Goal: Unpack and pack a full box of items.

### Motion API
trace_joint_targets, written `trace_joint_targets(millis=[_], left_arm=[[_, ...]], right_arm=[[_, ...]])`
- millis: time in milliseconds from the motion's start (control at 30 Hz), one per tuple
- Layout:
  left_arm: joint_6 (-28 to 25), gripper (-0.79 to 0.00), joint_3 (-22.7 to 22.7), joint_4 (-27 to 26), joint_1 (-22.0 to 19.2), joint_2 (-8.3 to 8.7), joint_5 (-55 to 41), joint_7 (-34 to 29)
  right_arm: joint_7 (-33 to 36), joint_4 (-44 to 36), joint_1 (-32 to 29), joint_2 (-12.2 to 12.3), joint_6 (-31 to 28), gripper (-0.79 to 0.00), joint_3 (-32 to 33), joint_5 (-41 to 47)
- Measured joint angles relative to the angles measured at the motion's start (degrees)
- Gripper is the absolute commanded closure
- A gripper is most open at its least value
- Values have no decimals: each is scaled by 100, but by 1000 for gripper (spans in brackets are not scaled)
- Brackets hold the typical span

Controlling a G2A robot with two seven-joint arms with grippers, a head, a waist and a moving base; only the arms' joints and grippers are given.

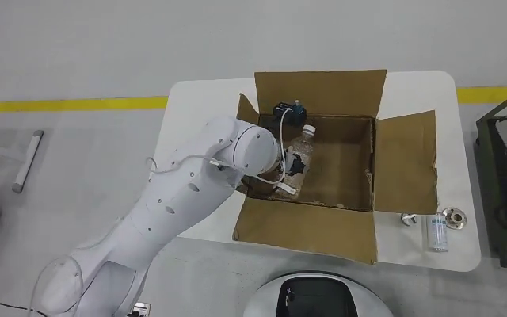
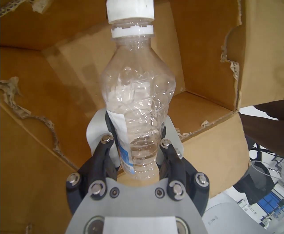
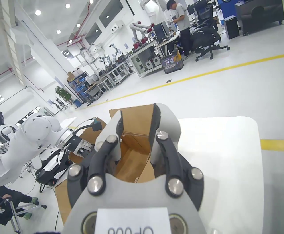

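**Top view.** The cardboard box [image 1: 317, 91] stands open on the white desk [image 1: 198, 119], all four flaps folded out. The left arm leans over the box's near-left corner. The left pincer [image 1: 291, 168] is inside the box and gripping the clear plastic bottle [image 1: 299, 150], which lies close to the left wall with its cap toward the back wall. Whether the bottle touches the box floor cannot be told. Outside the box, near the desk's right edge, lie a small bottle [image 1: 438, 232] and two small metal parts [image 1: 453, 216].

**Left wrist view.** The left pincer [image 2: 137, 130] is clamped on the bottle [image 2: 137, 88] low on its body, at the label, with a finger on each side. The bottle wall is thin and crumpled, and the white cap [image 2: 129, 11] points away from the wrist. The cardboard edges around it are torn and ragged.

**Right wrist view.** The right pincer [image 3: 137, 119] is held up in front of the desk [image 3: 221, 155], its fingers apart with nothing between them, facing the box [image 3: 131, 159].

**Hazards, as judged.**
- The crumpled wall may give under the clamp, letting the bottle slip or twist.
- The grip is far from the cap, so the long free end could swing.
- On a lift, the cap or shoulder could catch the left wall or its flap and drag the box across the desk.
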Motion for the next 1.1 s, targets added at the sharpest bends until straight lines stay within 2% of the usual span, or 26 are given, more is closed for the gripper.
trace_joint_targets(millis=[200,467,833,867,900,1000,1100], left_arm=[[300,0,300,564,-205,-295,-105,45],[631,0,585,1080,-349,-573,165,150],[622,0,781,1707,-329,-913,177,143],[615,-18,793,1767,-328,-939,184,157],[611,-77,806,1821,-329,-964,206,166],[595,-763,831,2000,-333,-1041,240,177],[542,-785,865,2172,-327,-1114,280,153]], right_arm=[[45,0,21,-3,-16,0,-25,51],[106,0,23,-8,3,0,-27,127],[110,0,2,-19,-40,0,-25,125],[114,0,2,-20,-44,0,-23,126],[117,0,2,-20,-46,0,-19,128],[127,0,2,-22,-43,0,8,148],[140,0,0,-24,-41,0,27,164]])
